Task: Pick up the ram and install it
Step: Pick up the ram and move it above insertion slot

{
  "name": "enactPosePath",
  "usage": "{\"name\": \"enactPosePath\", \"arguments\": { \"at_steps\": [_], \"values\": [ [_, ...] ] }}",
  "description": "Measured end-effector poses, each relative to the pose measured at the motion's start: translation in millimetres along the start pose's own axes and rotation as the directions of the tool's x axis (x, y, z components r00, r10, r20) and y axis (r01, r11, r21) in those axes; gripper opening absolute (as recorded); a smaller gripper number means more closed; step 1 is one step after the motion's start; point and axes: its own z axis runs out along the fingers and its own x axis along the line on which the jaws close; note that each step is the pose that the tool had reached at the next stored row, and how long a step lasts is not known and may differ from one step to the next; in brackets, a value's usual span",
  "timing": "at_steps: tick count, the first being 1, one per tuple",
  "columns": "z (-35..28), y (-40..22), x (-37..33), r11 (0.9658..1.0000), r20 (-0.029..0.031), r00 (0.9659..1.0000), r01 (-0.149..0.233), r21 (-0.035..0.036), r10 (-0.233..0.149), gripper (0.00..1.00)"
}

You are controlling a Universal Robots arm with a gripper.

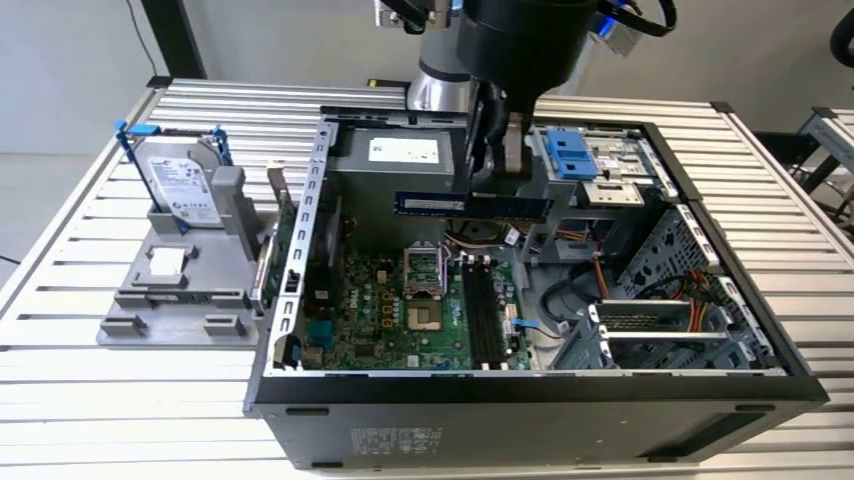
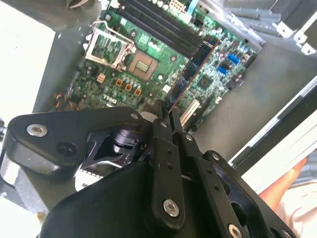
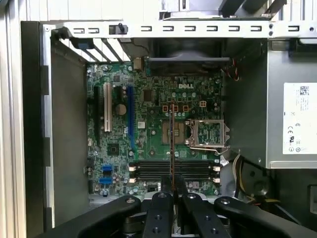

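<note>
The hand (image 1: 499, 192) grips the ram (image 1: 434, 204) mid-length by its top edge, likely to leave the contact edge free. The memory slots (image 3: 173, 170) below the hand run crosswise to the stick, so it is not yet lined up.

A table (image 1: 120, 400) of ribbed aluminium slats carries 2 things. An open black computer case (image 1: 534, 425) lies on its side, taking up the middle and the exterior view's right. Just beside it, toward the exterior view's left, sits a grey stand (image 1: 167, 300), its flat base resting on the slats.
</note>
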Motion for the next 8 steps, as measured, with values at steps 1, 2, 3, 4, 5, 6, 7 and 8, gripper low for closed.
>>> {"name": "enactPosePath", "arguments": {
  "at_steps": [1,2,3,4,5,6,7,8],
  "values": [
    [-0.1,-3.1,-0.3,1.0,0.0,1.0,-0.001,0.0,0.001,0.0],
    [-0.1,-6.0,-0.5,1.0,0.0001,1.0,-0.001,0.0,0.001,0.0],
    [-0.2,-8.8,-0.8,1.0,0.0002,1.0,-0.002,0.0,0.002,0.0],
    [-0.3,-11.3,-1.0,1.0,0.0001,1.0,-0.003,-0.0001,0.003,0.0],
    [-0.4,-13.9,-1.3,1.0,0.0001,1.0,-0.004,-0.0001,0.004,0.0],
    [-0.5,-16.6,-1.6,1.0,0.0001,1.0,-0.005,-0.0001,0.005,0.0],
    [-0.6,-19.1,-1.9,1.0,0.0001,1.0,-0.006,-0.0001,0.006,0.0],
    [-0.7,-21.6,-2.2,1.0,0.0003,1.0,-0.008,-0.0001,0.008,0.0]
  ]
}}
